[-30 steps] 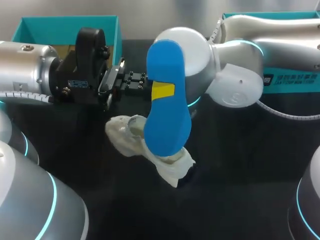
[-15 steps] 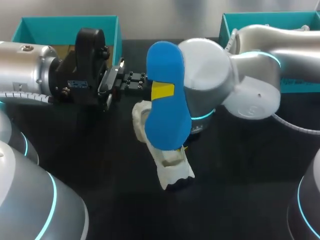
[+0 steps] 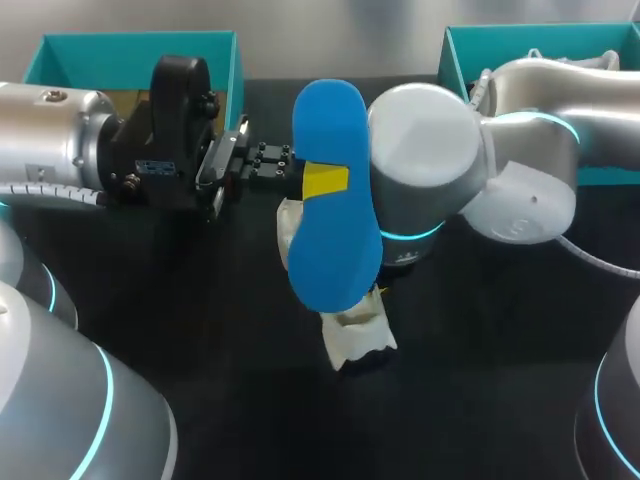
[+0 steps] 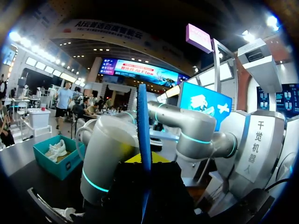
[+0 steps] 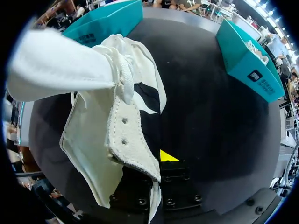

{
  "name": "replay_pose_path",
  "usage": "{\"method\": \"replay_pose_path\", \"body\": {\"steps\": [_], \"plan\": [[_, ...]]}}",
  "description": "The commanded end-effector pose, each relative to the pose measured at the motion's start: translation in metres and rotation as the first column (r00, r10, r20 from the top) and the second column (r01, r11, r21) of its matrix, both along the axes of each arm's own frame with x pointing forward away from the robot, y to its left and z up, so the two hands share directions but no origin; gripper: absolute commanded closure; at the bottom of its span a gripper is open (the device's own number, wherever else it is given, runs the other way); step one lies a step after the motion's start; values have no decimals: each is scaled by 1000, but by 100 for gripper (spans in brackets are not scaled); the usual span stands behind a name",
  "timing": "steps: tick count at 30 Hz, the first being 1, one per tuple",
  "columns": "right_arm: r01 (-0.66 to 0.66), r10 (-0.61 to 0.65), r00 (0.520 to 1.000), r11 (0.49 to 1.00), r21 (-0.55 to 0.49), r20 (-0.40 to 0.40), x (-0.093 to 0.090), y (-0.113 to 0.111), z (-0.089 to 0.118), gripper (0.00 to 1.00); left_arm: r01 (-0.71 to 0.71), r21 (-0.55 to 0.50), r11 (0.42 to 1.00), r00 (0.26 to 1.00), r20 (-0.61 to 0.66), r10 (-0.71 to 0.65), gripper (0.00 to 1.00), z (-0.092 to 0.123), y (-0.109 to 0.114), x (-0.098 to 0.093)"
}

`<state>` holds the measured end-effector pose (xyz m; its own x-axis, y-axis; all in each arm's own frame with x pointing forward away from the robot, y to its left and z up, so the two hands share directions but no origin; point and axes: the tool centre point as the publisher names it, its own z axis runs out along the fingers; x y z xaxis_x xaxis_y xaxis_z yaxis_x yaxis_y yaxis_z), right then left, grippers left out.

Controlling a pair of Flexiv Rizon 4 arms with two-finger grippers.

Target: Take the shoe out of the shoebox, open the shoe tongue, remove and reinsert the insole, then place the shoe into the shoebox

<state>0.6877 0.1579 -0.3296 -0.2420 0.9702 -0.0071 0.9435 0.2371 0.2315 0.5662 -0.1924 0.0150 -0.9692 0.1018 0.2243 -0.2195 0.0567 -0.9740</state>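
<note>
My left gripper [image 3: 288, 170] holds a blue insole [image 3: 332, 200] up in the air, its fingers shut on the insole's edge. In the left wrist view the insole [image 4: 142, 121] stands edge-on above that gripper [image 4: 145, 163]. The white shoe [image 3: 355, 330] hangs partly hidden behind and below the insole. My right arm's wrist [image 3: 420, 170] covers its gripper in the head view. In the right wrist view the right gripper [image 5: 161, 163] is shut on the rim of the shoe [image 5: 93, 107], whose tongue and laces spread out ahead of it.
A teal shoebox [image 3: 60, 55] stands at the back left behind my left arm. A second teal box [image 3: 470, 45] stands at the back right, and the left wrist view shows a white shoe lying in this box [image 4: 58, 169]. Black tabletop [image 3: 200, 330] surrounds the shoe.
My right arm has swung to the right and nearer, turning the shoe from lying toward the left to hanging under the insole. The left arm and insole have stayed put.
</note>
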Motion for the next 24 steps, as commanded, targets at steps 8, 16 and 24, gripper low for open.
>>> {"method": "replay_pose_path", "body": {"steps": [8, 16, 24], "plan": [[18, -16, 998, 999, 43, -57, 10, -19, 2, 100, 0, 2, 1000, 1000, 0, 0, 100, 0, -1, 0], [58, -54, 996, 997, 48, -76, 5, -15, 1, 100, -40, -118, 992, 998, 44, 46, 100, 41, 7, 22], [134, -125, 984, 989, 60, -128, 6, -11, -2, 100, -114, -81, 990, 992, 47, 118, 100, 43, 38, 43]]}}
